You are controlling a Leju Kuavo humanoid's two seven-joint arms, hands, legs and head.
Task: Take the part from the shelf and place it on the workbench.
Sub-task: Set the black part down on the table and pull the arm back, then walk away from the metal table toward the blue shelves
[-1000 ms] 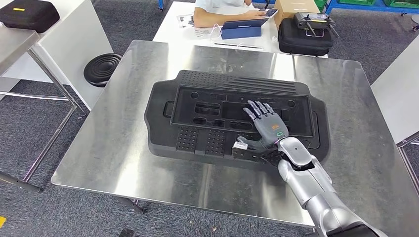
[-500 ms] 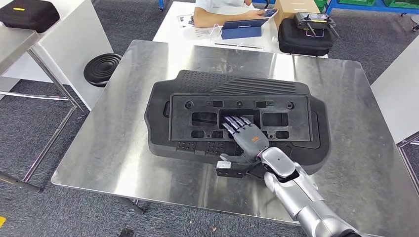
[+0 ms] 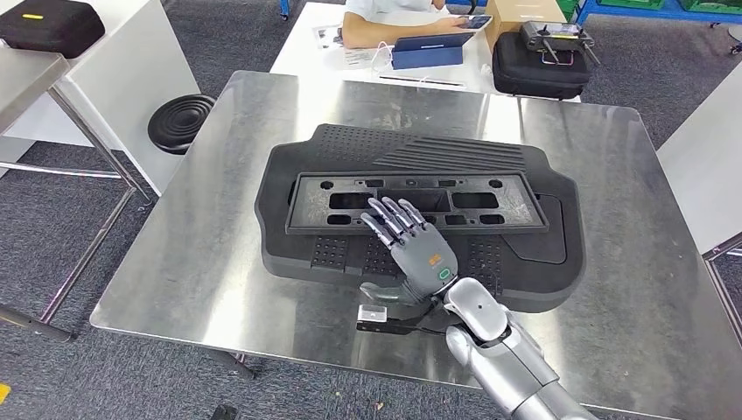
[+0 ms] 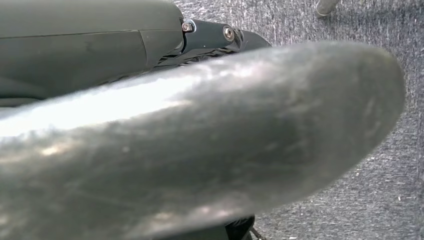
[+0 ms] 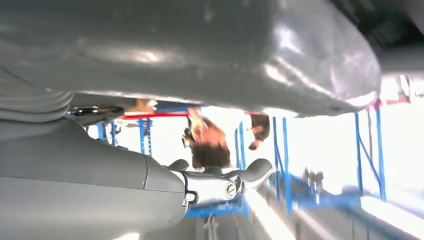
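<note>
Pulled back toward the workbench's [image 3: 219,262] near edge since a second ago, the right hand [image 3: 418,258] is moving, fingers spread, raised above the black part [image 3: 420,179], gripping nothing; the frame-like part now lies flatter on its dark tray [image 3: 289,254], mid-bench. Beyond the steel surface, a person [image 3: 385,22] sits at a white table [image 3: 302,48] on grey carpet [image 3: 52,254].
</note>
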